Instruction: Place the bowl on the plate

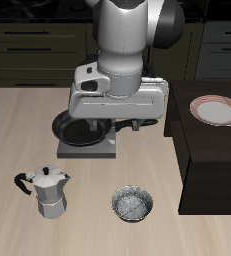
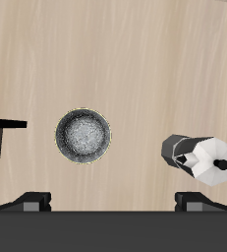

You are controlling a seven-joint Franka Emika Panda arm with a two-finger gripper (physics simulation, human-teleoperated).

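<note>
The bowl (image 1: 133, 204), small, shiny silver-grey and speckled inside, sits upright on the wooden table near its front edge. It also shows in the wrist view (image 2: 84, 135). The plate (image 1: 217, 110), white with a reddish-pink rim band, lies on a dark raised block (image 1: 209, 165). My gripper (image 1: 115, 122) hangs high above the table, farther back than the bowl, over the frying pan area. In the wrist view the gripper (image 2: 115, 202) is open and empty, its fingertips (image 2: 34, 200) set wide apart. The plate is out of the wrist view.
A black frying pan (image 1: 79, 130) rests on a grey stove base, partly hidden by my arm. A silver moka pot (image 1: 49, 190) stands beside the bowl near the front edge and also shows in the wrist view (image 2: 203, 156). The block's corner (image 2: 2, 148) shows too.
</note>
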